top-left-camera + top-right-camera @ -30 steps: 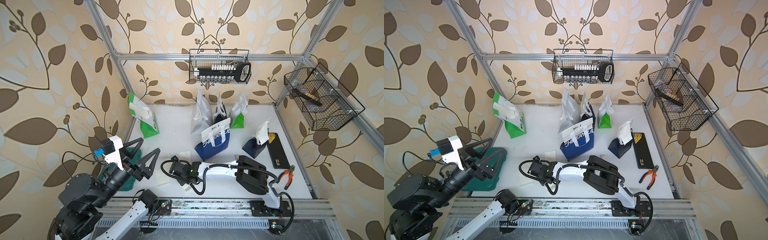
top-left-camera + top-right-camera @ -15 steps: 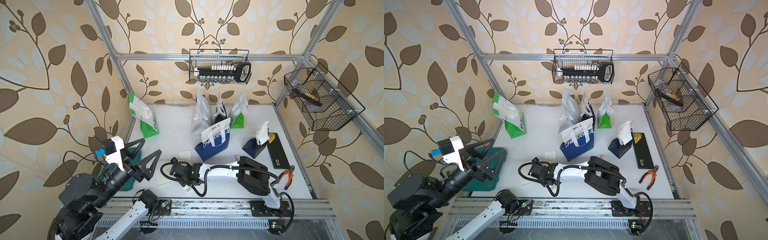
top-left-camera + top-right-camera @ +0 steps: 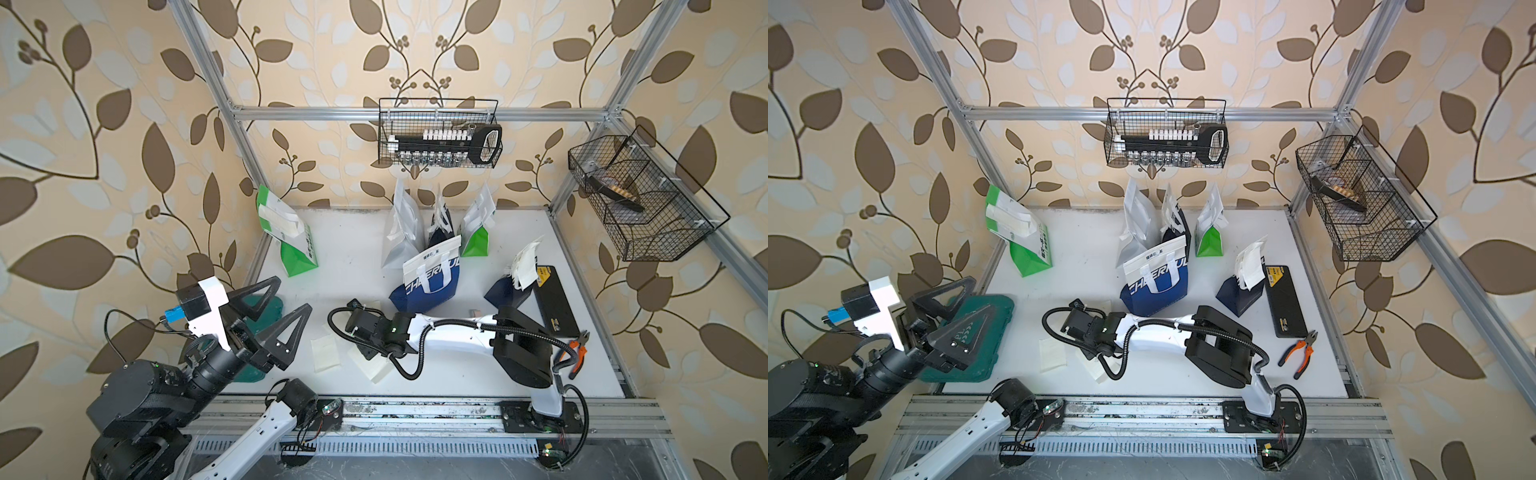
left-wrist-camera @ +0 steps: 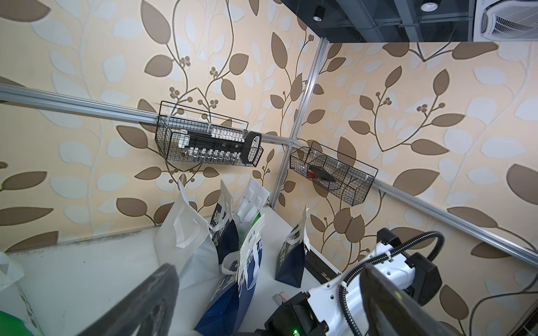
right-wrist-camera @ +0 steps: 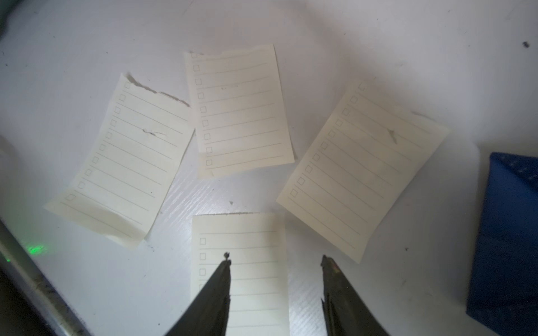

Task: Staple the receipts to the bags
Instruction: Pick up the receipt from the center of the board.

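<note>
1. The right gripper (image 5: 276, 260) hangs low over the white tabletop (image 3: 357, 257) near its front edge. Its jaws are parted and grasp nothing.
2. A cream lined paper receipt (image 5: 241, 291) lies flat beneath them. One fingertip (image 5: 224, 279) is over the slip and the other is just off its edge.
3. Beyond the tips lie three more receipts, clear of the jaws: a torn-topped slip (image 5: 122, 157), a middle slip (image 5: 238, 110) just beside it, and a tilted slip (image 5: 361, 168).
4. The left gripper (image 3: 293, 294) is raised over the front left corner, jaws spread wide and empty.
5. A large navy paper bag with white lettering (image 3: 428, 282) stands mid-tabletop.
   - A small navy bag (image 3: 507, 293) is nearer the right edge.
   - A plain white bag (image 3: 399, 245), a dark navy bag (image 3: 441, 224) and a green-and-white bag (image 3: 476, 241) line the back edge.
   - Another green-and-white bag (image 3: 297, 249) stands at the back left corner.
6. A black wire basket (image 3: 385, 137) on the back wall holds a black socket rack (image 3: 440, 143). A second wire basket (image 3: 656, 241) on the right frame holds a dark object I cannot identify.
</note>
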Action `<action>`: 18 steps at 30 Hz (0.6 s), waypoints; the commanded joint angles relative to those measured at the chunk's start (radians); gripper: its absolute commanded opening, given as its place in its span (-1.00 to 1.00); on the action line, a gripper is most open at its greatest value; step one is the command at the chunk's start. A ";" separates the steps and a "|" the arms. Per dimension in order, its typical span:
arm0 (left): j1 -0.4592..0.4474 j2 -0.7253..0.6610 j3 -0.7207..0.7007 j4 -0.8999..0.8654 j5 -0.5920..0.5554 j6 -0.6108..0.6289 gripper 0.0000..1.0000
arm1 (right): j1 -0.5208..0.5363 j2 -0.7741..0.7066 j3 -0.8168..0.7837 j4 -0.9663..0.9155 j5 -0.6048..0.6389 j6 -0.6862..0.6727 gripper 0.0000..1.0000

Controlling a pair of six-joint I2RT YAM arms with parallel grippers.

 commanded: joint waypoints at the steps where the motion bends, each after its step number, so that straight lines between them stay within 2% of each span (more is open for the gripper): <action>1: -0.007 0.020 0.019 0.028 0.032 0.005 0.95 | -0.007 0.060 0.042 -0.056 -0.030 0.026 0.01; 7: -0.007 0.021 0.033 0.020 0.033 0.011 0.95 | -0.004 0.136 0.092 -0.133 -0.013 0.014 -0.02; 13: -0.007 0.006 0.042 0.017 0.009 0.016 0.94 | 0.006 0.191 0.074 -0.152 -0.074 0.005 -0.08; 16: -0.006 0.005 0.042 0.015 0.017 0.014 0.94 | 0.014 0.214 0.057 -0.143 -0.109 0.006 -0.24; 18: -0.007 0.005 0.040 0.012 0.016 0.014 0.94 | 0.018 0.217 0.042 -0.127 -0.115 0.012 -0.46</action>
